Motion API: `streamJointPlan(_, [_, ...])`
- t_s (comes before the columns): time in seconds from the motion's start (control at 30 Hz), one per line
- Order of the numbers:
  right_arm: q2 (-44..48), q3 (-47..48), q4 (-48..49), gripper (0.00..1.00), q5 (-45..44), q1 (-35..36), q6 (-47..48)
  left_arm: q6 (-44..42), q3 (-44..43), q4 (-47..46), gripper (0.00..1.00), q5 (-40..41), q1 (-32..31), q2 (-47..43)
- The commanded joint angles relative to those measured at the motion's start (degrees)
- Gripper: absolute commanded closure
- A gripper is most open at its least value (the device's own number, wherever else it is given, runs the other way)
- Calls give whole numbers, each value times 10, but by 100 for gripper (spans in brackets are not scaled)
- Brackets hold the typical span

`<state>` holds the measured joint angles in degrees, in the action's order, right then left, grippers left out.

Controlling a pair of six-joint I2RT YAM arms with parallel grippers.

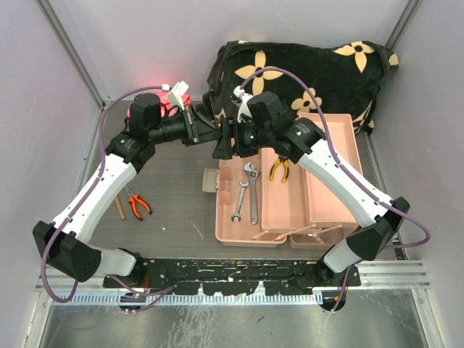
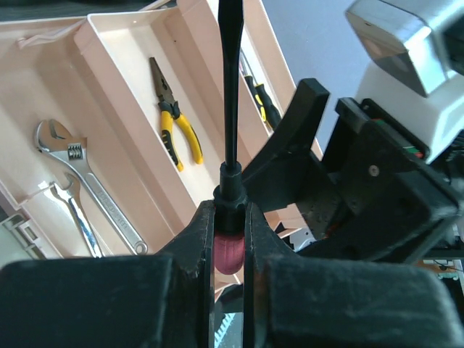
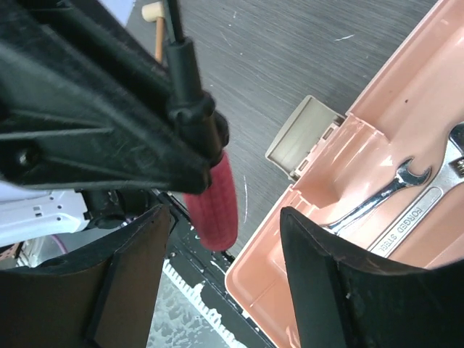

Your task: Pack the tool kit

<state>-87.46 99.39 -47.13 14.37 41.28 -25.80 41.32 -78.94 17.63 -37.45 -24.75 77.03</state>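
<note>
The salmon-pink toolbox (image 1: pixel 330 156) stands open, its trays spread. Two silver wrenches (image 1: pixel 247 194) and yellow-handled pliers (image 1: pixel 279 169) lie in its trays. My left gripper (image 2: pixel 230 217) is shut on a screwdriver (image 2: pixel 230 109) with a red handle and a black shaft, held over the box's back left corner. My right gripper (image 3: pixel 225 212) is open, and the red handle (image 3: pixel 215 203) hangs between its fingers (image 3: pixel 326 275) without touching them. Orange-handled pliers (image 1: pixel 138 204) lie on the table to the left.
Black fabric with yellow flowers (image 1: pixel 304 72) is bunched behind the box. A wooden-handled tool (image 1: pixel 120 208) lies beside the orange pliers. The box's grey latch (image 3: pixel 304 134) juts out at its left side. Another screwdriver (image 2: pixel 261 98) lies in a far tray.
</note>
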Motion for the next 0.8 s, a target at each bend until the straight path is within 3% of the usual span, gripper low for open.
streamJointPlan(0.0, [1,35,29,33,-32,4,10,14,-13,-50,100,-27,-4,-14])
streamJointPlan(0.17, [1,35,36,43,-49,4,15,18,-5,-53,100,-32,-12,-15])
streamJointPlan(0.33, [1,33,33,82,-51,4,18,24,-1,-58,99,-32,-14,-13])
streamJointPlan(0.4, [3,28,29,93,-55,5,18,29,-2,-60,88,-27,-14,-11])
streamJointPlan(0.43, [5,26,29,96,-60,5,18,32,-2,-59,77,-21,-14,-10])
streamJointPlan(0.57, [18,34,10,99,-104,3,19,61,2,-45,47,7,10,-5])
streamJointPlan(0.7, [21,94,-89,99,-210,-13,35,81,9,-24,44,13,82,9])
streamJointPlan(0.77, [30,118,-145,99,-246,-61,41,73,8,-7,44,6,115,13])
